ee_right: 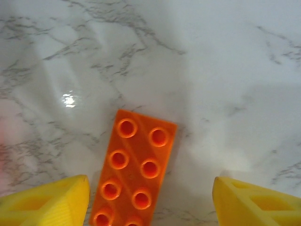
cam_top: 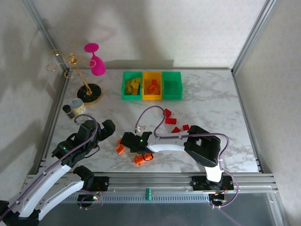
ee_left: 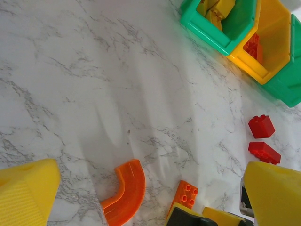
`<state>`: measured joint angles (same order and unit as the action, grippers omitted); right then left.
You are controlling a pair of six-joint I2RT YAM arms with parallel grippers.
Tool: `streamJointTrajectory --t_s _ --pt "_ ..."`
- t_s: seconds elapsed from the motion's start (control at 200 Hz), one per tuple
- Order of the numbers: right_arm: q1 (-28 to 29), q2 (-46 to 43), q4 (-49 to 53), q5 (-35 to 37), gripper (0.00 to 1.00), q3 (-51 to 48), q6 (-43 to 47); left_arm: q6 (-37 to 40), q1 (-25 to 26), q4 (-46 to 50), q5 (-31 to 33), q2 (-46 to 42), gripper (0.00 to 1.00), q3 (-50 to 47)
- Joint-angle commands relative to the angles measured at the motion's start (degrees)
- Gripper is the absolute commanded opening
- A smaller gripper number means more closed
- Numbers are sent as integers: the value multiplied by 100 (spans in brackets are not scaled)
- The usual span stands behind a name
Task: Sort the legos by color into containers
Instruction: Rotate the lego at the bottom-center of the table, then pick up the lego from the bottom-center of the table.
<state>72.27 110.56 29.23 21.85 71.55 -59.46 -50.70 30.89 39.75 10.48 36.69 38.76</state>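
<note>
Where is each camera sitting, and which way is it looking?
Top external: up high behind the arms, looking down on the marble table; both arms show, with the left gripper and right gripper.
Left wrist: on the left arm, looking down and toward the bins; its yellow fingers frame the bottom corners.
Right wrist: on the right arm, looking straight down at an orange brick between its own fingers.
Shared: top external and left wrist both show the bins and red bricks.
</note>
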Motion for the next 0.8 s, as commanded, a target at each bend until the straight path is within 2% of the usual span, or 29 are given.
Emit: streamJointTrajectory --t_s 0.0,0.16,0.33,0.561,0.796 --pt "84 133 -221 -206 67 69 -137 -73 -40 197 215 -61 100 34" --pt "85 290 -164 -131 60 140 -84 -67 -35 169 214 -56 100 18" --pt "81 447 221 241 47 318 39 -82 -40 108 185 -55 100 -36" --pt "7 215 60 406 32 228 176 -63 -34 78 156 -24 100 8" --pt "-238 -202 -226 419 29 189 568 -15 -39 -98 51 141 100 194"
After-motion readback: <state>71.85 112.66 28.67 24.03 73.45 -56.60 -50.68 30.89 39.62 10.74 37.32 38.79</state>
